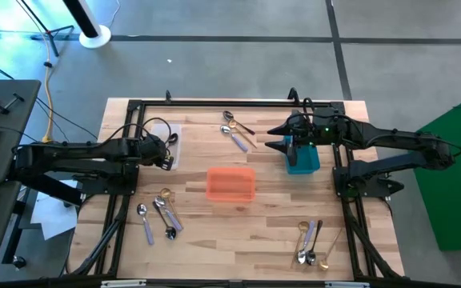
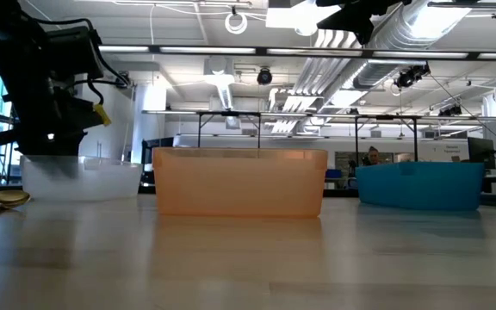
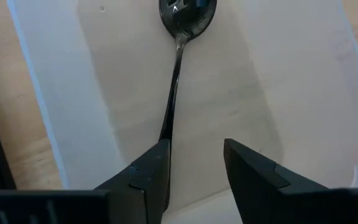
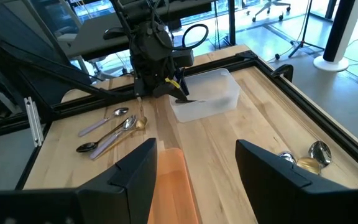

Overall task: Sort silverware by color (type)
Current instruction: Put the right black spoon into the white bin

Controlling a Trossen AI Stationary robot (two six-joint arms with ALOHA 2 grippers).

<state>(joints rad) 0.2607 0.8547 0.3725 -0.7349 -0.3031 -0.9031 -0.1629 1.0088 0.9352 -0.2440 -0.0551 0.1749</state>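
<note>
Two dark, near-black arms are showing jointed tubular links from above, each ending in a bulkier wrist housing. Black cables are looping in a ring beside the left gripper (image 1: 169, 152), and a small yellow tag is hanging off its wrist. Small green lights are glowing on the wrist behind the right gripper (image 1: 277, 138). Up close, the fingers (image 3: 143, 177) are showing as matte black, angular wedges with chamfered, faceted edges.
</note>
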